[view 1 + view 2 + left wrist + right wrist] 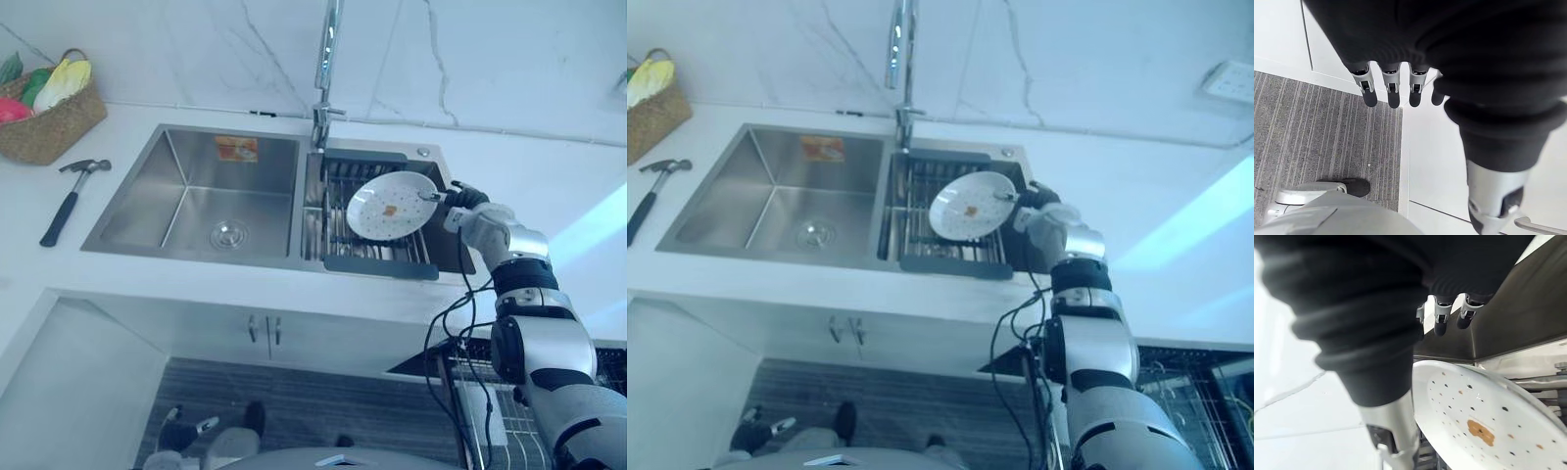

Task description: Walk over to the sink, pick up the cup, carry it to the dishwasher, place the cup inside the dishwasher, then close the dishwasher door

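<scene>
The left hand (1392, 91) hangs over the floor with its fingers straight and loose, holding nothing. On the desk (549, 176), far to the left of the right hand (466, 204), stand a woven basket (49, 122) and a hammer (69, 201). Nearer lies the sink (176, 166), its left basin bare, then the tap (326, 69) behind the divider. Just left of the right hand, a drainer rack (382, 262) fills the right basin. The thing at the hand is a white speckled plate (387, 208) rather than a cup, leaning tilted in that rack. It looks like glazed ceramic: stiff, fairly light, slippery and breakable, so I would take it at the rim with the thumb on the face and the fingers behind, and lift it clear of the wires before turning. The right hand straddles that rim at the plate's near edge. Its fingers (1442, 316) are only slightly bent, a strip of sink wall shows between their tips and the rim, and the thumb runs along the front. I judge it spread around the rim, not yet pinching. Below that arm, a wire grid looks like the open dishwasher (514, 436).
</scene>
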You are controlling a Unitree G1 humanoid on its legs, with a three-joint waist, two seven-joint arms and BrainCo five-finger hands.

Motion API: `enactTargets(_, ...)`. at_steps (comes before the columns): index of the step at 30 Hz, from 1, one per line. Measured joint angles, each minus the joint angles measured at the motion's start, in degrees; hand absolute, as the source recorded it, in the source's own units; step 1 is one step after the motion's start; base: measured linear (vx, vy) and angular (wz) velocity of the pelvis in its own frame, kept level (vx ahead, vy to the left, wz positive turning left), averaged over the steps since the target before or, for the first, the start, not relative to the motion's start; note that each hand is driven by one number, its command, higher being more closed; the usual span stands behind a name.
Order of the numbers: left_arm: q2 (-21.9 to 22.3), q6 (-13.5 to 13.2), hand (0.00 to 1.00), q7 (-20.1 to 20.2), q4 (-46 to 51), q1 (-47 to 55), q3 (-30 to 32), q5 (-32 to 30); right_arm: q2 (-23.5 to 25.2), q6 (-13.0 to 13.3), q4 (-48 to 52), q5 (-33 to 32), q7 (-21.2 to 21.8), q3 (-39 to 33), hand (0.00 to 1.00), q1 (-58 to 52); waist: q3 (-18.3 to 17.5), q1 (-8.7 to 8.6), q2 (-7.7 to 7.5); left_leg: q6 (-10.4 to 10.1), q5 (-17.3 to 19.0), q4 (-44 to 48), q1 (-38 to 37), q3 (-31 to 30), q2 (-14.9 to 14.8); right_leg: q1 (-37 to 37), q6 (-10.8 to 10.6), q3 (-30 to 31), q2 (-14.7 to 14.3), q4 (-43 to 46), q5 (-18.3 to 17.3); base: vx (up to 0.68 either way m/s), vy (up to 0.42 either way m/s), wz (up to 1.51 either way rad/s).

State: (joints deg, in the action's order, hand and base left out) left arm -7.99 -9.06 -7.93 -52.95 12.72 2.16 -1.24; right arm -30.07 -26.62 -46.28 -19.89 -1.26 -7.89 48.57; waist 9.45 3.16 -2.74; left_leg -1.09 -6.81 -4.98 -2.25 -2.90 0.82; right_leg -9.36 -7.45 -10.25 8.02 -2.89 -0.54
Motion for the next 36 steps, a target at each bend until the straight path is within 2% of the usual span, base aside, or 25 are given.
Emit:
enactTargets(13, 0.0, 0.5, 0.00, 0.0, 0.0, 0.0, 0.0, 0.0, 0.0, -2.3, -2.7, 0.0, 6.1, -0.1, 0.00, 0.1, 0.3, 0.00, 0.11, -0.2, 0.1, 0.0, 0.0, 0.0, 0.0, -0.1, 0.0, 0.0, 0.0, -0.2, 0.0, 0.00, 0.000, 0.00)
enactTargets(21, 0.0, 0.5, 0.00, 0.0, 0.0, 0.0, -0.1, 0.0, 0.0, -2.5, -4.7, 0.0, 6.4, -0.1, 0.00, 0.1, 1.2, -0.02, 0.32, -0.5, 0.4, 0.0, -0.5, -0.2, 0.1, -0.7, 0.3, -0.2, 0.0, -0.2, -0.3, 0.00, 0.000, 0.00)
enactTargets(22, 0.0, 0.5, 0.00, 0.0, 0.0, 0.0, -0.1, 0.0, 0.0, -2.5, -4.7, 0.0, 6.5, -0.1, 1.00, 0.1, 1.2, 0.00, 0.32, -0.5, 0.5, 0.0, -0.5, -0.2, 0.1, -0.7, 0.3, -0.2, 0.0, -0.2, -0.4, 0.00, 0.000, 0.00)
enactTargets(32, 0.0, 0.7, 0.00, 0.5, -0.1, 0.0, -0.1, 0.0, -0.5, -2.3, -5.5, 0.0, 6.2, -1.5, 1.00, 0.1, 1.2, -0.01, 0.30, -0.2, 0.3, 0.0, -0.5, -0.5, 0.3, -0.9, 0.1, -0.7, 0.0, -0.1, -0.5, 0.00, 0.000, 0.00)
enactTargets(36, 0.0, 1.0, 0.00, 0.7, 0.0, 0.0, -0.2, 0.0, -0.5, -1.2, -6.4, -0.1, 5.8, -1.7, 1.00, 0.1, 1.2, 0.01, 0.31, -0.2, 0.3, 0.0, -0.5, -0.7, 0.3, -1.0, 0.1, -0.9, 0.1, -0.1, -0.5, 0.00, -0.003, 0.02)
